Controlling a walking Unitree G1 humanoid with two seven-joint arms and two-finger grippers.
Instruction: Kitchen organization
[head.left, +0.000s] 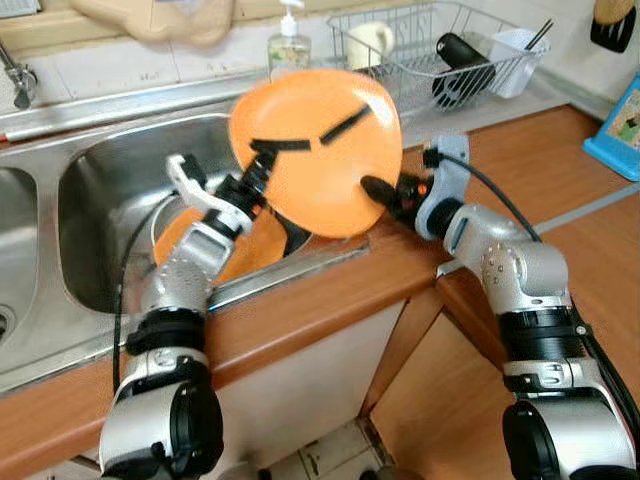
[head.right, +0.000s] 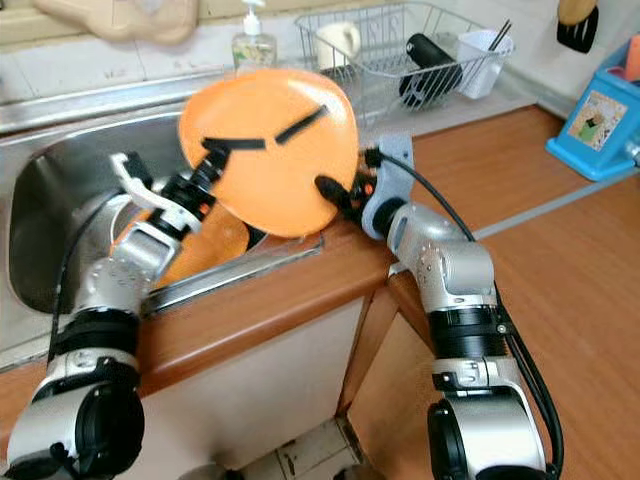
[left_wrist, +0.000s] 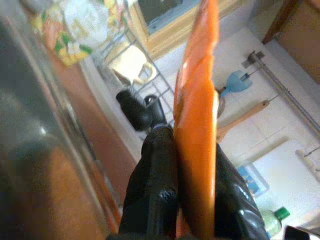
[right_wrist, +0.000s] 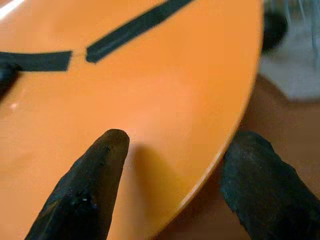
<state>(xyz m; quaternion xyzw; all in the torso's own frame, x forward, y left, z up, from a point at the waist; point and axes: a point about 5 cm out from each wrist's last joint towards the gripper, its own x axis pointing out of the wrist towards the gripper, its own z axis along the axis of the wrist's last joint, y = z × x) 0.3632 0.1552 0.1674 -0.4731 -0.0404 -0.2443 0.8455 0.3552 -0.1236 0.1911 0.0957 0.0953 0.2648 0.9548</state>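
**Plate hand-over above the sink edge, grip state and clearance**

A round orange plastic plate (head.left: 318, 150) is held tilted in the air above the right part of the stainless steel sink basin (head.left: 100, 190) and the wooden counter edge (head.left: 330, 290). It is clamped at its left rim by the left gripper (head.left: 262, 165); in the left wrist view the two black fingers (left_wrist: 155, 195) are pressed on either face of the plate, so this pincer is judged to be grasping it. The right gripper (right_wrist: 175, 180) is spread, one finger over the plate's face and the other outside its rim; it straddles the edge but is not closed on it.

Progress: a second orange dish (head.left: 250, 250) lies in the basin below. A white wire dish rack (head.left: 440, 50), holding a cream mug (head.left: 368, 42) and a black cylindrical item (head.left: 460, 55), stands on the counter behind. The plate is judged lifted out but not yet placed; transfer and racking remain.

Clearance: open counter is seen to the right. The green soap dispenser (head.left: 289, 45) stands close behind the plate's upper rim, and the rack is partly occupied.
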